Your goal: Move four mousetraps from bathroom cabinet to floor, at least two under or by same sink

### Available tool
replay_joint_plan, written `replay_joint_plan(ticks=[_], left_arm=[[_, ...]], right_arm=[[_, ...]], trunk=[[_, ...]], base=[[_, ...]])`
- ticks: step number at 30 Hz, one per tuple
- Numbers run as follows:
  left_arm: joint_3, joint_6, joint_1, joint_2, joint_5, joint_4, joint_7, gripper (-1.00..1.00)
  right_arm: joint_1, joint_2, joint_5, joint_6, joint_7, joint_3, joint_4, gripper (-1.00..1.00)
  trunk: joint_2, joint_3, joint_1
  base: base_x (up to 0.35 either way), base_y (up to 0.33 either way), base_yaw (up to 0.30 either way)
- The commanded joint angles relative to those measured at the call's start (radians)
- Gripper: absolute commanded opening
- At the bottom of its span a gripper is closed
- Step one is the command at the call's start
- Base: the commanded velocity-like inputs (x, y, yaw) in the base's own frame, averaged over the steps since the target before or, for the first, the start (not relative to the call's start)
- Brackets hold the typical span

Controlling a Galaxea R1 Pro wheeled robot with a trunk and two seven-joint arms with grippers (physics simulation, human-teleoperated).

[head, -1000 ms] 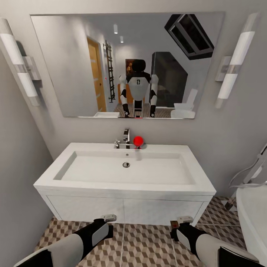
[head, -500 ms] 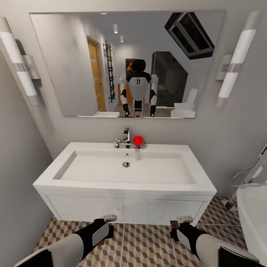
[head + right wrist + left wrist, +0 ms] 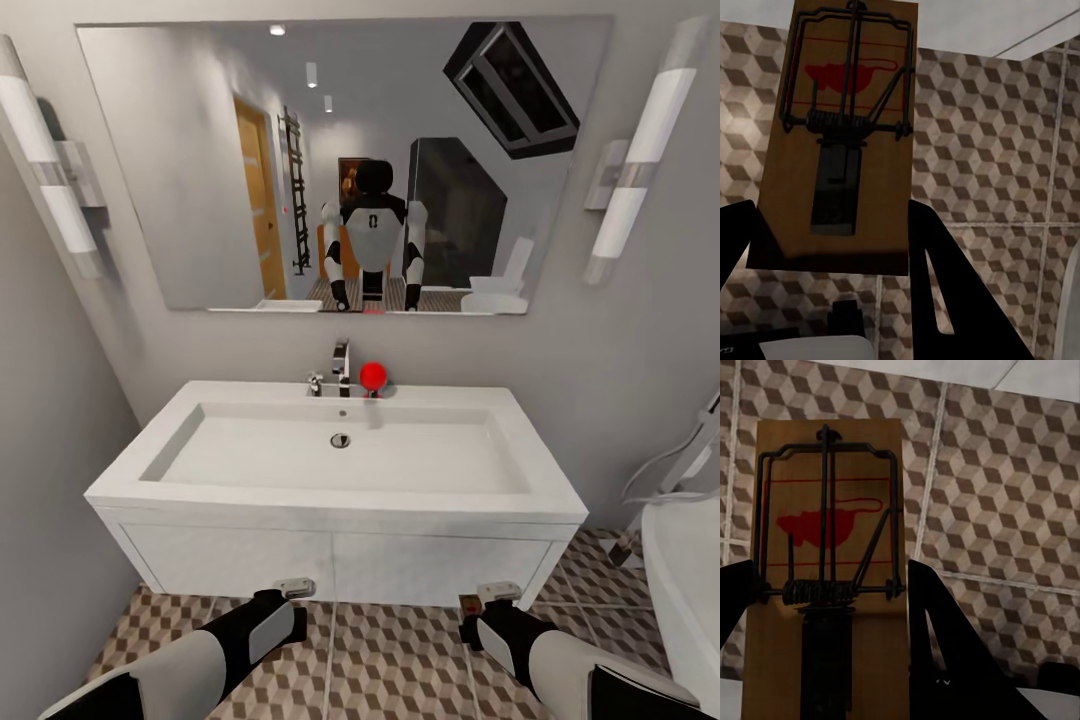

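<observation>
Each gripper is shut on a mousetrap, a brown wooden slab with a red mouse print and dark wire. My left gripper (image 3: 292, 589) (image 3: 825, 577) holds one mousetrap (image 3: 825, 547); my right gripper (image 3: 490, 596) (image 3: 832, 221) holds another mousetrap (image 3: 844, 142). Both hang low over the cube-patterned bathroom floor (image 3: 400, 660) (image 3: 1005, 495) (image 3: 982, 150), just in front of the white vanity front (image 3: 240, 560). The bathroom sink (image 3: 330, 497) stands straight ahead. The cabinet is out of view.
A chrome faucet (image 3: 341, 366) and a red ball-shaped item (image 3: 373, 376) sit at the sink's back. A mirror (image 3: 200, 150) above reflects me. The grey wall (image 3: 50, 520) closes the left side; a white tub (image 3: 690, 590) and shower hose (image 3: 680, 470) stand at right.
The head camera has shifted slightly, so the sink and mirror sit a little differently in the picture. Both arms and their mousetraps have moved down a little with my body.
</observation>
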Motion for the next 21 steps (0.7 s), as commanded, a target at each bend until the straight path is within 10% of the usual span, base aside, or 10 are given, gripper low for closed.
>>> replay_joint_plan(ticks=[1,21], left_arm=[[-0.006,0.004,-0.001,0.0,0.003,-0.002,0.006,-1.0],[-0.005,0.004,-0.001,0.0,0.003,-0.002,0.006,-1.0]], right_arm=[[-0.001,0.0,-0.011,0.004,-0.006,0.009,-0.002,-1.0],[0.006,0.003,-0.012,0.004,-0.005,0.01,-0.002,-1.0]], trunk=[[-0.008,-0.004,0.004],[-0.148,-0.067,0.081]], base=[[0.0,0.0,0.0],[0.0,0.0,0.0]])
